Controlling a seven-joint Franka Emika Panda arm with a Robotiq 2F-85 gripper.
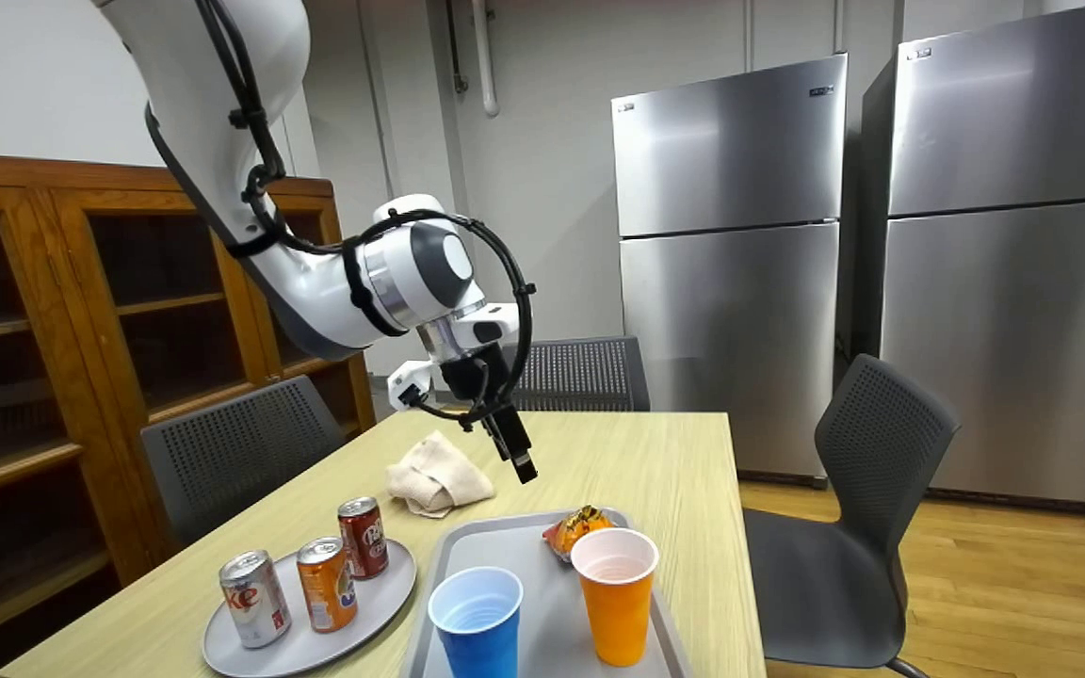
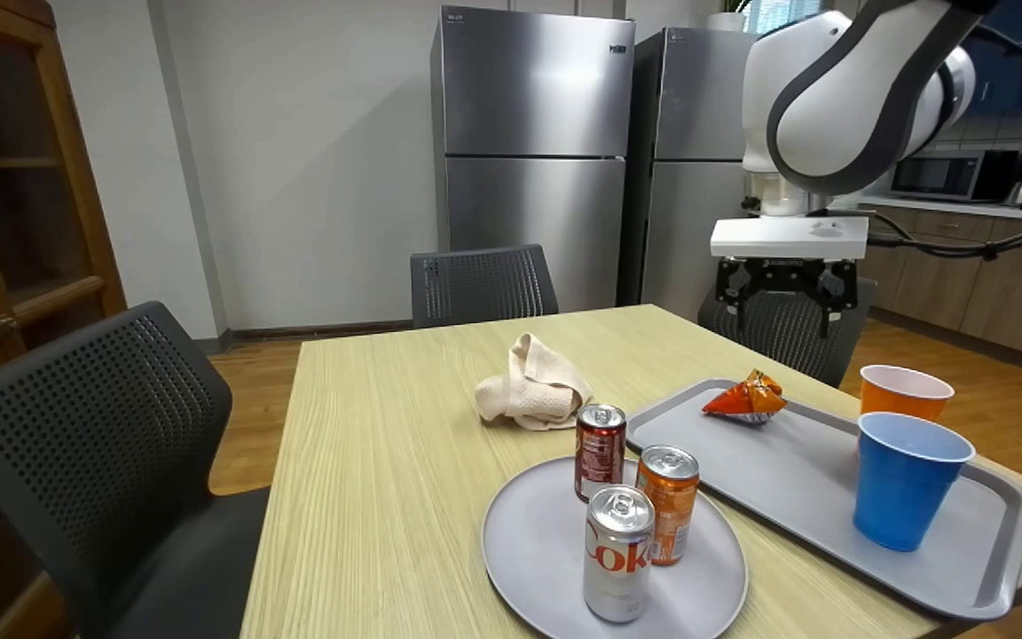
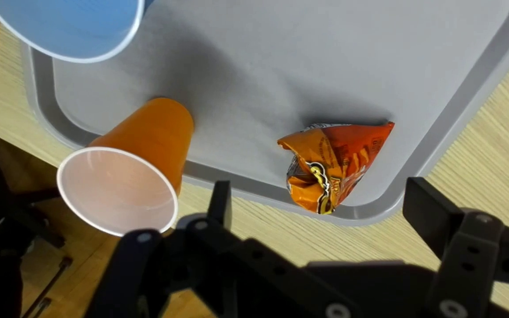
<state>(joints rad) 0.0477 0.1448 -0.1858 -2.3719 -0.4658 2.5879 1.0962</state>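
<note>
The gripper (image 2: pixel 782 330), jaws apart, hangs above the snack bag (image 3: pixel 338 161) near a corner of the gray tray (image 3: pixel 316 48).

Table (image 2: pixel 387 461), noon pointing away from me. On plate (image 2: pixel 538 532): Dr Pepper can (image 2: pixel 600 453) at 12 o'clock, Fanta can (image 2: pixel 671 510) 3, Coke can (image 2: pixel 619 559) 6. Dishcloth (image 2: pixel 539 390): from plate, 11. Tray (image 2: pixel 795 470): from plate, 2; on it, snack bag (image 2: pixel 748 398) 11, near cup (image 2: pixel 906 493) 4, far cup (image 2: pixel 904 390) behind.
</note>
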